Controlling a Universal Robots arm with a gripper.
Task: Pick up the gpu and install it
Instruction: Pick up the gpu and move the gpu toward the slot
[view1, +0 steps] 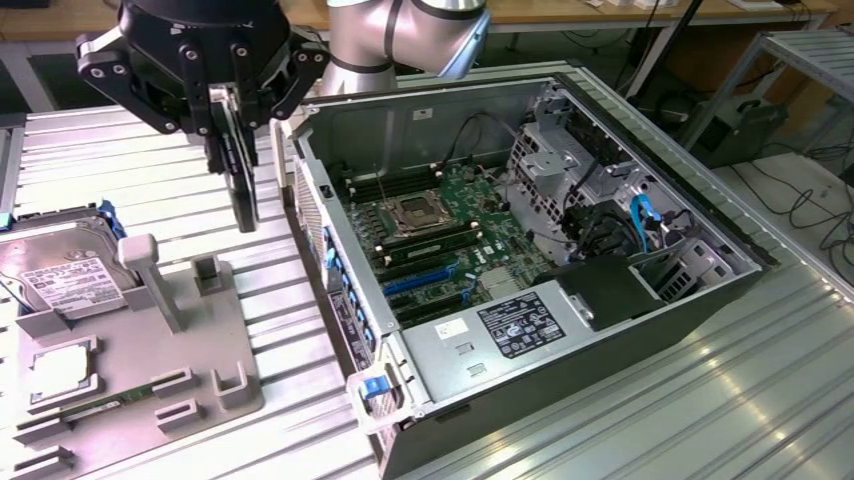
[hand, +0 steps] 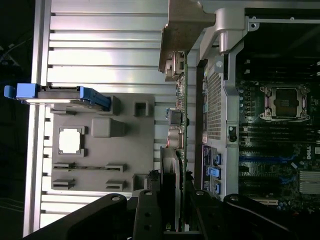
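My gripper (view1: 236, 140) is shut on the gpu (view1: 244, 200), which hangs edge-on and upright in the air as a thin dark card. It is over the ribbed table between the grey parts tray (view1: 200, 350) and the open computer case (view1: 400, 130), close to the case's near wall. In the wrist view the gpu (hand: 181, 115) shows as a thin green board edge with its pale metal bracket (hand: 182, 25) at the far end and my gripper (hand: 175, 205) clamped on the other end. The motherboard (view1: 441, 230) with blue slots (view1: 420, 280) lies inside the case.
The grey tray holds a silver hard drive (view1: 54, 275) with blue clips, a processor (view1: 60, 370) and a memory stick (view1: 94, 410). Inside the case are drive cages (view1: 561, 160), cables (view1: 641, 225) and a power supply (view1: 514, 325). A person-free bench and wires stand behind.
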